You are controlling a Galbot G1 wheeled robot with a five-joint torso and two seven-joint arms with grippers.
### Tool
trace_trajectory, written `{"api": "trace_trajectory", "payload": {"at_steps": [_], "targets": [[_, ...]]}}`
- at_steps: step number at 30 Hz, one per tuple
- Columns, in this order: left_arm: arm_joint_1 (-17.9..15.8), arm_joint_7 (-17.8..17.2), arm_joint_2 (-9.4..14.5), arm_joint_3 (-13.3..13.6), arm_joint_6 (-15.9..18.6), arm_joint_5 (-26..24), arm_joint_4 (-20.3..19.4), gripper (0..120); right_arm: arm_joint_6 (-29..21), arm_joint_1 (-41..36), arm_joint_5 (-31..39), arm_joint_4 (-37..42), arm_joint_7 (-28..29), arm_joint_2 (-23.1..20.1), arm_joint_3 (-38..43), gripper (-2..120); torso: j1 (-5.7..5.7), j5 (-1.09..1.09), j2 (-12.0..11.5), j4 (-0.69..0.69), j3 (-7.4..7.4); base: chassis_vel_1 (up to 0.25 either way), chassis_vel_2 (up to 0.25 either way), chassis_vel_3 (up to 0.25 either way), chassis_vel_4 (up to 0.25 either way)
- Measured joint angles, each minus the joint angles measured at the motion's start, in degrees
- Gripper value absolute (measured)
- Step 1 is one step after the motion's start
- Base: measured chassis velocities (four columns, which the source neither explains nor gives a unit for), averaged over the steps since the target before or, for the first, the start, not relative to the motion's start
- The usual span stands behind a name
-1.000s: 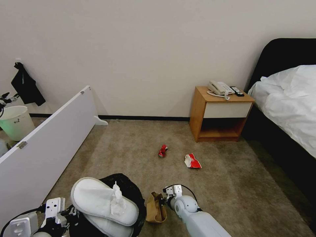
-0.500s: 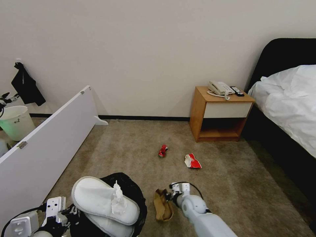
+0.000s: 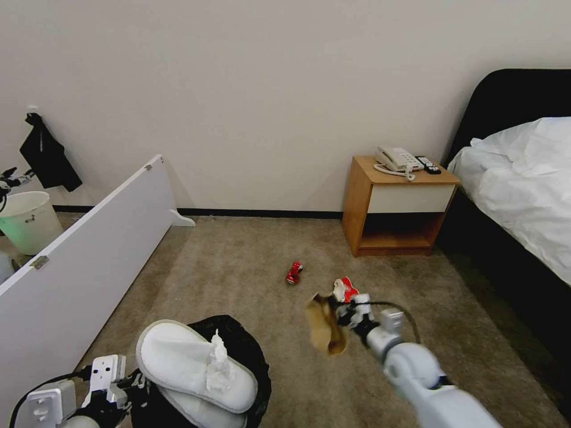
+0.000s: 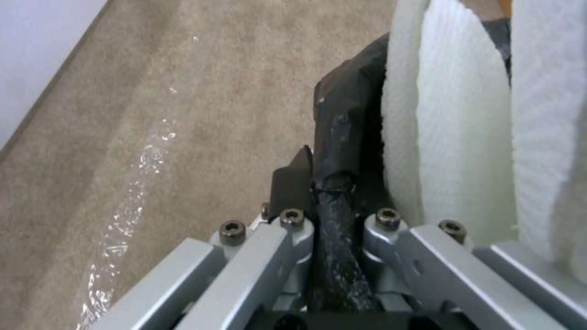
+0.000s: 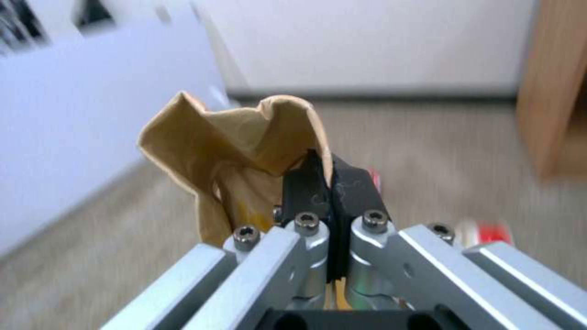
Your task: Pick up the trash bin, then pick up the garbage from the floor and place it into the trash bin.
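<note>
The trash bin (image 3: 253, 362), lined with a black bag, hangs at the lower left with two white slippers (image 3: 190, 362) and a crumpled tissue (image 3: 219, 359) sticking out of it. My left gripper (image 4: 327, 183) is shut on the bin's black-bagged rim (image 4: 342, 119), beside the slippers (image 4: 465, 128). My right gripper (image 3: 342, 312) is shut on a brown paper bag (image 3: 324, 327) and holds it in the air above the floor (image 3: 250, 279); the bag (image 5: 232, 142) is pinched at its edge between the fingers. A crushed red can (image 3: 294, 273) and a red-and-white wrapper (image 3: 345, 289) lie on the carpet.
A white panel (image 3: 83, 261) leans along the left. An unlined white bucket (image 3: 27, 220) stands behind it. A wooden nightstand (image 3: 398, 205) with a phone is against the wall, and a bed (image 3: 517, 196) fills the right side.
My right gripper has lifted the brown paper bag off the carpet and carried it forward and to the right. The bin in the left gripper has barely shifted.
</note>
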Motion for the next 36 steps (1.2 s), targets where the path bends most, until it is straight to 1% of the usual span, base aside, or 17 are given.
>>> {"api": "trace_trajectory", "payload": {"at_steps": [1,2,4,5,8,9,12,16,18,22,23,25,26,28,29,31,36], "targets": [[0.3,0.0,0.2,0.0,0.0,-0.5,0.0,4,3.5,-0.3,0.3,1.6,-1.6,-1.2,1.0,0,0.0,0.0,0.0,0.0,0.0,0.0,0.0,0.0,0.0],[0.3,0.0,0.2,0.0,0.0,-0.5,0.0,4,3.5,-0.3,0.3,1.6,-1.6,-1.2,1.0,0,0.0,0.0,0.0,0.0,0.0,0.0,0.0,0.0,0.0],[0.7,0.0,0.4,-0.1,0.0,-1.6,0.0,4,8.2,-0.6,2.2,4.1,-4.0,-2.8,2.2,0,0.0,-0.01,0.0,-0.01,0.0,0.0,0.0,0.0,0.0],[0.7,0.0,0.4,-0.1,0.0,-1.6,0.0,4,8.2,-0.6,2.2,4.1,-4.0,-2.8,2.2,0,0.0,-0.01,0.0,-0.01,0.0,0.0,0.0,0.0,0.0],[1.3,-0.2,0.8,-0.1,0.0,-3.3,0.0,4,13.3,-0.4,9.1,9.9,-8.5,-4.8,3.7,0,0.0,-0.02,0.0,-0.01,0.0,0.0,0.0,0.0,0.0],[1.3,-0.2,0.8,-0.1,0.0,-3.3,0.0,4,13.3,-0.4,9.1,9.9,-8.5,-4.8,3.7,0,0.0,-0.02,0.0,-0.01,0.0,0.0,0.0,0.0,0.0],[1.3,-0.2,0.7,0.3,0.0,-3.6,0.0,4,14.9,0.5,14.6,14.1,-12.9,-5.9,3.8,0,0.0,-0.02,0.0,-0.01,0.01,0.0,0.0,0.0,0.0],[1.3,-0.1,0.6,0.6,0.0,-3.6,0.0,4,15.7,1.5,18.2,16.9,-16.3,-6.3,2.8,0,0.0,-0.03,0.0,-0.01,0.0,0.0,0.0,0.0,0.0],[1.3,-0.1,0.6,0.6,0.0,-3.6,0.0,4,16.5,3.3,22.0,19.5,-20.3,-6.5,0.5,0,0.0,-0.02,0.0,-0.01,0.01,0.0,0.0,0.0,0.0],[1.3,0.1,0.2,0.5,0.0,-3.6,0.0,4,17.4,5.9,27.3,21.7,-24.2,-6.5,-2.9,0,0.0,-0.03,0.0,-0.01,0.0,0.0,0.0,0.0,0.0],[1.3,0.1,0.2,0.5,0.0,-3.6,0.0,4,17.4,5.9,27.3,21.7,-24.2,-6.5,-2.9,0,0.0,-0.03,0.0,-0.01,0.0,0.0,0.0,0.0,0.0],[1.3,0.1,-0.1,0.5,0.0,-3.6,0.0,4,17.8,8.4,30.9,22.0,-28.2,-6.6,-5.9,0,0.0,-0.02,0.0,-0.02,0.01,0.0,0.0,0.0,0.0],[1.3,0.1,-0.1,0.5,0.0,-3.6,0.0,4,17.8,8.4,30.9,22.0,-28.2,-6.6,-5.9,0,0.0,-0.02,0.0,-0.02,0.01,0.0,0.0,0.0,0.0],[1.3,0.1,-0.2,0.6,0.0,-3.6,0.0,4,17.8,12.9,33.9,21.8,-32.5,-7.1,-10.6,0,0.0,-0.03,0.0,0.0,0.01,0.0,0.0,0.0,0.0],[1.3,0.1,-0.2,0.6,0.0,-3.6,0.0,4,17.8,12.9,33.9,21.8,-32.5,-7.1,-10.6,0,0.0,-0.03,0.0,0.0,0.01,0.0,0.0,0.0,0.0],[1.0,0.1,-0.1,0.5,0.0,-3.8,0.0,4,17.8,16.5,35.5,21.0,-35.7,-7.1,-14.4,0,0.0,-0.03,0.0,0.0,0.01,0.0,0.0,0.0,0.0],[0.8,0.1,-0.1,0.1,0.0,-4.3,0.0,4,18.2,20.7,36.1,19.4,-38.5,-5.9,-19.7,0,0.0,-0.03,0.0,-0.01,0.01,0.0,0.0,0.0,0.0]]}}
